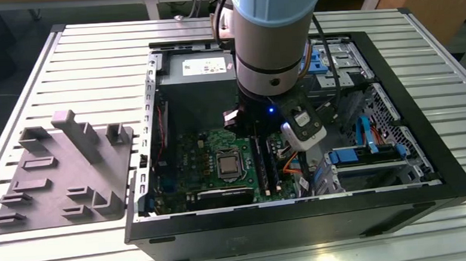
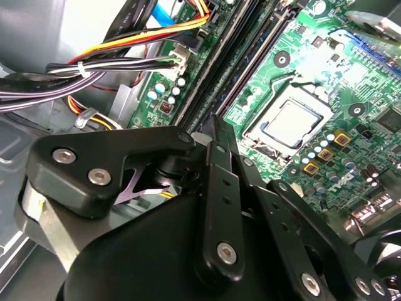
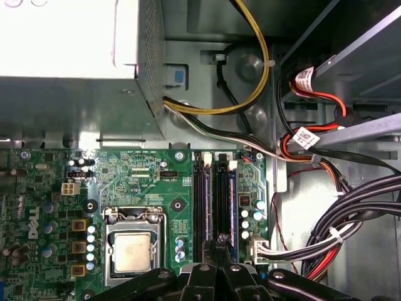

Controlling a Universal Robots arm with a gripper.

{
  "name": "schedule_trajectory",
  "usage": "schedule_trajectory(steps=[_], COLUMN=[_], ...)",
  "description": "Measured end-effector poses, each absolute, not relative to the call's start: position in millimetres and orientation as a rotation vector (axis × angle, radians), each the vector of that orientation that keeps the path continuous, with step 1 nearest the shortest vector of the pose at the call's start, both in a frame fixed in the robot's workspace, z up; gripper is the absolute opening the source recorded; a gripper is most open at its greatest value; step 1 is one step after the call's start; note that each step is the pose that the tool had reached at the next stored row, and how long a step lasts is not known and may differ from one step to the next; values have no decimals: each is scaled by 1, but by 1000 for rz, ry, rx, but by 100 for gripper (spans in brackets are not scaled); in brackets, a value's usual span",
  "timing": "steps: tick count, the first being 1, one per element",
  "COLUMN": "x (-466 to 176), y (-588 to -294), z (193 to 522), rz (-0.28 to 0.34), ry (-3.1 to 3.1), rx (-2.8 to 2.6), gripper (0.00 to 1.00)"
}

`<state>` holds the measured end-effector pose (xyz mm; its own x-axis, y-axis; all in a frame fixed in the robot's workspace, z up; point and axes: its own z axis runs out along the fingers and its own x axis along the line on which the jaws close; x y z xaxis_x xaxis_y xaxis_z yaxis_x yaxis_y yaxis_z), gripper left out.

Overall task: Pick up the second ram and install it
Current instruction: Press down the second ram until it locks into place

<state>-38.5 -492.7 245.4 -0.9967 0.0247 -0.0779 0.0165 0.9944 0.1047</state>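
My gripper [image 1: 256, 135] reaches down into the open computer case [image 1: 427, 174], above the memory slots of the green motherboard [image 1: 194, 162]. In both wrist views its black fingers are pressed together, and the gripper [image 3: 219, 240] [image 2: 215, 122] holds nothing. The second ram [image 3: 221, 200] [image 2: 250, 59] looks like a thin dark stick seen edge-on, standing in the slot in line with the fingertips. In the exterior view the second ram [image 1: 261, 162] runs just to the right of the processor socket [image 1: 228, 165]. I cannot tell whether the tips touch it.
A grey plastic tray [image 1: 60, 175] with upright blocks lies on the slatted table at the exterior view's left. Inside the case are the power supply [image 1: 198, 66], bundled cables [image 3: 326, 232] beside the slots, and a drive cage with blue clips [image 1: 370, 153].
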Motion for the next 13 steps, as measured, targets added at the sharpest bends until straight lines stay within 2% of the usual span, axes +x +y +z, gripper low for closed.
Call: schedule_trajectory(steps=[13], x=[-39], y=[-490], z=[245], rz=[160], ry=[3058], rx=[32], gripper=[11])
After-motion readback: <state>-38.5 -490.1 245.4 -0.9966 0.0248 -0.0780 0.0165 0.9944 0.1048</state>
